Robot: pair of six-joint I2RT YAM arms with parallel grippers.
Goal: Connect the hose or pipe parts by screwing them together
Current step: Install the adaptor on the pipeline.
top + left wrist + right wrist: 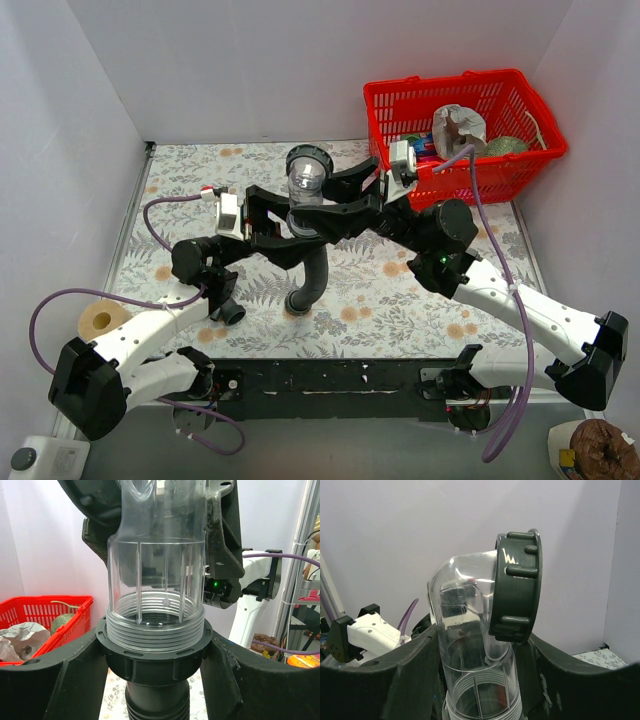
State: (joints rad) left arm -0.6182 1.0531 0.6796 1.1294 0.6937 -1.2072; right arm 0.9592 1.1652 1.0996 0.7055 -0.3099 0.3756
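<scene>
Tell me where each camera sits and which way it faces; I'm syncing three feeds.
Top external: above and behind the arms, looking down on the table; both arms show, with left gripper and right gripper.
Left wrist: on the left arm, looking between its fingers at the black hose collar under the clear elbow.
Right wrist: on the right arm, looking between its fingers at the clear elbow's dark ring nut.
Shared: top and left wrist both show the red basket.

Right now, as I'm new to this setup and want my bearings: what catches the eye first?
A clear elbow pipe hangs over the middle of the table in the right claw, its threaded end sitting in the collar of a black ribbed hose gripped by the left claw. A red basket stands at the far right.
</scene>
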